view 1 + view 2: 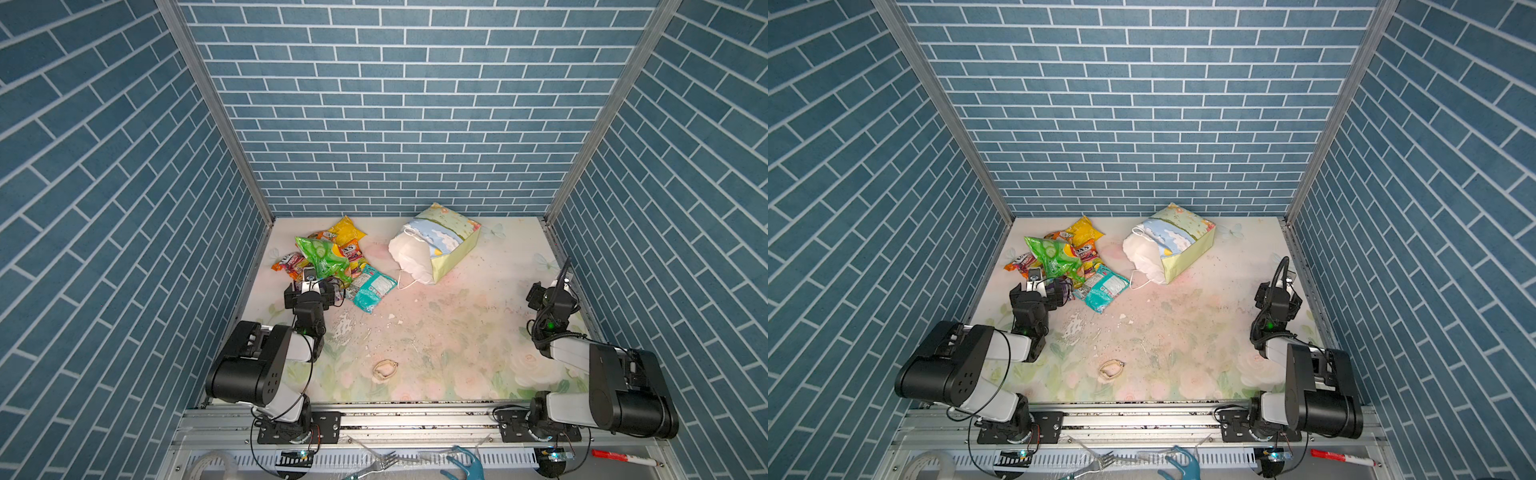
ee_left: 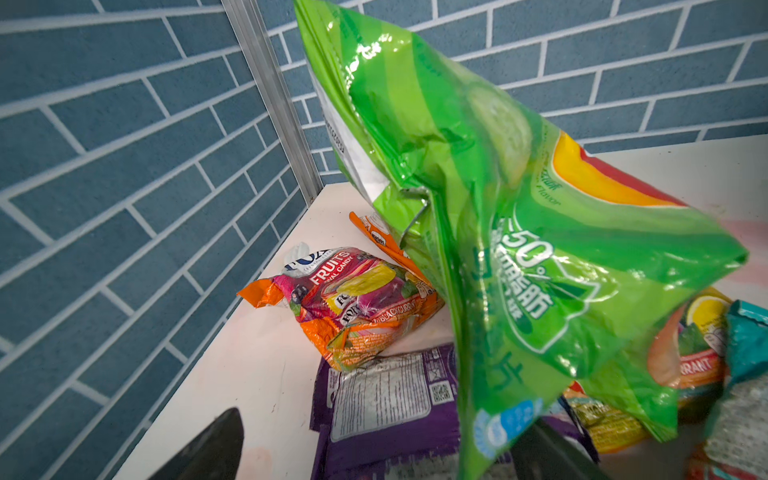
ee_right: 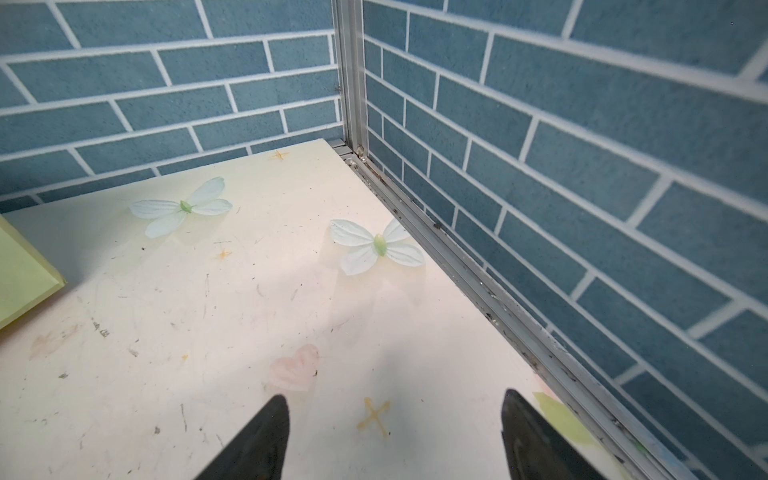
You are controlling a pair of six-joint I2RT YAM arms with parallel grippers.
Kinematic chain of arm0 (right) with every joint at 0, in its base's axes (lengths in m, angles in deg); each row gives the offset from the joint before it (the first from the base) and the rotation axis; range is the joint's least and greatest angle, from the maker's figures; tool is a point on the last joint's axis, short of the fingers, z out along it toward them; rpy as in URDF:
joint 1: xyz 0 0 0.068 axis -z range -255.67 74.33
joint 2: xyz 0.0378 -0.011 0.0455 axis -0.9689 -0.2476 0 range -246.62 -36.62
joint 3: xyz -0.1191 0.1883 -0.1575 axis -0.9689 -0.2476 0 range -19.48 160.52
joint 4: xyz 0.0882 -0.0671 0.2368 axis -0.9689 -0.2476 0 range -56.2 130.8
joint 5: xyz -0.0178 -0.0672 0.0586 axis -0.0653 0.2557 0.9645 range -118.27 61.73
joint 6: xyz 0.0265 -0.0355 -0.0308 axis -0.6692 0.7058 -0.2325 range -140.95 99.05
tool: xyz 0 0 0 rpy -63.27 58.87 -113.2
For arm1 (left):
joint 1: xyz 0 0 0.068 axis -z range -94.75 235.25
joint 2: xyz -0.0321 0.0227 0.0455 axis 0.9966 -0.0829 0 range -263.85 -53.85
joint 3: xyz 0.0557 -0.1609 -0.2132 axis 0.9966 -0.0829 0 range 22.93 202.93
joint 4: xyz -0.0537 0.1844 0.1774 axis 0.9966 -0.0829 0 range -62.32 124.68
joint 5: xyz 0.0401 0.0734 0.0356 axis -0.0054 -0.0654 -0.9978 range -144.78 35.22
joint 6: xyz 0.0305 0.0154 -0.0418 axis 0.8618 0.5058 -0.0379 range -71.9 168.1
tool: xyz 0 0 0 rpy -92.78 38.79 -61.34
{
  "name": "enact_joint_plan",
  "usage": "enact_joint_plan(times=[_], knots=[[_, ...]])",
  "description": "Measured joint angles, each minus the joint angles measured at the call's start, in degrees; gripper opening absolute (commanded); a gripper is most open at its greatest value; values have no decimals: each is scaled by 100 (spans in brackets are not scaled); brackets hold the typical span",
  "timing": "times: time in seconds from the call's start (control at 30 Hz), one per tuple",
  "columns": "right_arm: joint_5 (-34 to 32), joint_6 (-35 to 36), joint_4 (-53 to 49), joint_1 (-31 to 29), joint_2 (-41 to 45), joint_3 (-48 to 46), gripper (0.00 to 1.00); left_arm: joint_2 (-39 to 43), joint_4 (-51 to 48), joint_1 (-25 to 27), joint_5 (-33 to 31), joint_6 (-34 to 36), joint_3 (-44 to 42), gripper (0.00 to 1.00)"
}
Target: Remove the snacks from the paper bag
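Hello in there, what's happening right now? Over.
Both open, empty: left pincer at the snacks pile, right pincer off to the side. The paper bag lies tipped over, apart from them. Nothing in the way.

The snacks (image 1: 328,259) lie heaped back-left on the table (image 1: 457,340), the paper bag (image 1: 446,245) to their right.

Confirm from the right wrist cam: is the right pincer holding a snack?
No, the right pincer stands open over the table, with nothing between its fingers.
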State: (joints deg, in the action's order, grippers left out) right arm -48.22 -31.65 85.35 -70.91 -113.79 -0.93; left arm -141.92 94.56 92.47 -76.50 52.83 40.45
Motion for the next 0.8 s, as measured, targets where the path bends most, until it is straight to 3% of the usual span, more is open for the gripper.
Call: enact_joint_plan(times=[0.2,0.8], knots=[[345,-219,-7,275,-197,9,80,0,-461,-293,332,-197,262,100],[1550,-81,481,282,-330,-50,82,0,-647,-310,492,-280,262,100]])
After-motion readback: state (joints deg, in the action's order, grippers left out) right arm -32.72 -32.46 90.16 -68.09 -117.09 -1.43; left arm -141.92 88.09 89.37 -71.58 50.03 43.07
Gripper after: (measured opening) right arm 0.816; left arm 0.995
